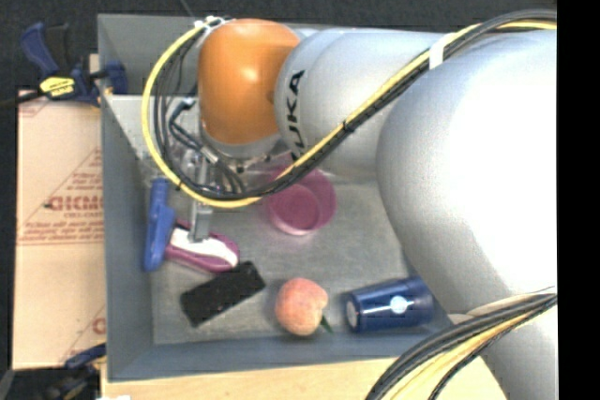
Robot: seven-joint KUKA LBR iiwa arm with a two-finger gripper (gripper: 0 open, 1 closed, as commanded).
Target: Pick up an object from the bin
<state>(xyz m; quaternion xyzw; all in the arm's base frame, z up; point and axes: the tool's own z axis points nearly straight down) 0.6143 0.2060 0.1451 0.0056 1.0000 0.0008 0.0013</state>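
The gripper (pixel 201 228) hangs right over a white-and-pink curved plastic thing (pixel 204 251) on the left side of the grey metal bin (pixel 127 295). Can't tell if it's open or closed. The thing looks light, stiff and kinda slick, so I'd pinch its narrow middle.

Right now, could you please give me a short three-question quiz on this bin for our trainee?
1. True or false: the peach lies between the black block and the blue bottle.
2. Which thing is the gripper directly over? A) the peach B) the pink-and-white thing C) the blue bottle
3. Fill in: the long thing lying along the left wall of the bin is coloured ____.

Key: 1 true; 2 B; 3 blue.
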